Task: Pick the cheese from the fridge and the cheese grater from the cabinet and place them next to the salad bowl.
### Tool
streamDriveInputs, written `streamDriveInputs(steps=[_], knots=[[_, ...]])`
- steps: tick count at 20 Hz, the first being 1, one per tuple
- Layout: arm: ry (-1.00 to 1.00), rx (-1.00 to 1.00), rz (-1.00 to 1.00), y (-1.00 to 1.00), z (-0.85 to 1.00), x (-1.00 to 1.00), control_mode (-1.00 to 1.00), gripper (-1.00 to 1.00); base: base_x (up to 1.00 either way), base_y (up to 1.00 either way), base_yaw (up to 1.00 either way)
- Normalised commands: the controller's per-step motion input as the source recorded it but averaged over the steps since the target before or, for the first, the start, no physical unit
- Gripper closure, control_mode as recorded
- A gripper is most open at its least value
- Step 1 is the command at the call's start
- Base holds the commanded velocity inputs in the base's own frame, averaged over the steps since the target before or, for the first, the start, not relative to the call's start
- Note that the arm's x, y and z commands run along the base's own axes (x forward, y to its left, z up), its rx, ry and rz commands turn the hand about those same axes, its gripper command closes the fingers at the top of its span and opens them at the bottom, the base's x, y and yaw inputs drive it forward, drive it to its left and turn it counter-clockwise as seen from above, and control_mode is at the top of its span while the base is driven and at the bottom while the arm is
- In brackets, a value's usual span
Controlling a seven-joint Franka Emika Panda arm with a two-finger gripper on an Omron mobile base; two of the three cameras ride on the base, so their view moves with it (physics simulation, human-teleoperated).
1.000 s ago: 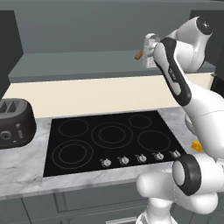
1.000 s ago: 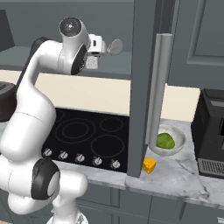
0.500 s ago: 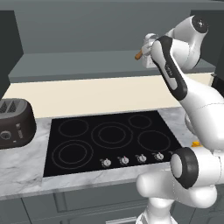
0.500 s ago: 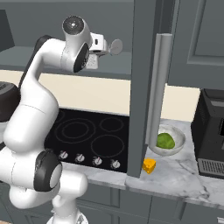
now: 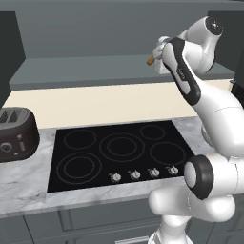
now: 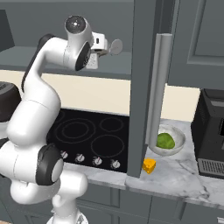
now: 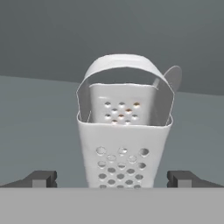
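The cheese grater (image 7: 124, 144), a silver perforated box with a loop handle, stands on the cabinet shelf (image 5: 86, 69) right in front of the hand. My gripper (image 7: 113, 179) is open, one fingertip (image 7: 41, 179) on each side of the grater's lower part, not touching it. From the base, the gripper (image 6: 104, 43) is raised at shelf height. The cheese (image 6: 149, 166), a small yellow wedge, lies on the marble counter just in front of the salad bowl (image 6: 168, 140), which holds green pieces.
A brown-handled utensil (image 5: 150, 60) with a round silver head (image 6: 116, 46) lies just behind the grater. A tall grey door panel with a bar handle (image 6: 157, 87) stands between stove (image 5: 119, 147) and bowl. Toaster (image 5: 14, 133) at left, coffee machine (image 6: 212, 131) at right.
The arm's upper joints have shifted slightly; the hand stays at the shelf with the gripper open. Nothing has been taken hold of.
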Motion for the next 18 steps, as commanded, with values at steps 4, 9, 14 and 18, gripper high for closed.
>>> streamDriveInputs(steps=[4, 9, 14, 18], knots=[[0.0, 0.0, 0.0, 0.0, -0.02, 0.11, -1.0, -1.0, 0.0, 0.0, 0.0], [0.0, 0.0, 0.0, 0.0, -0.06, 0.15, -1.0, -1.0, 0.0, 0.0, 0.0], [0.0, 0.0, 0.0, 0.0, -0.08, 0.17, -1.0, -1.0, 0.0, 0.0, 0.0], [0.0, 0.0, 0.0, 0.0, -0.08, 0.17, -1.0, -1.0, 0.0, 0.0, 0.0]])
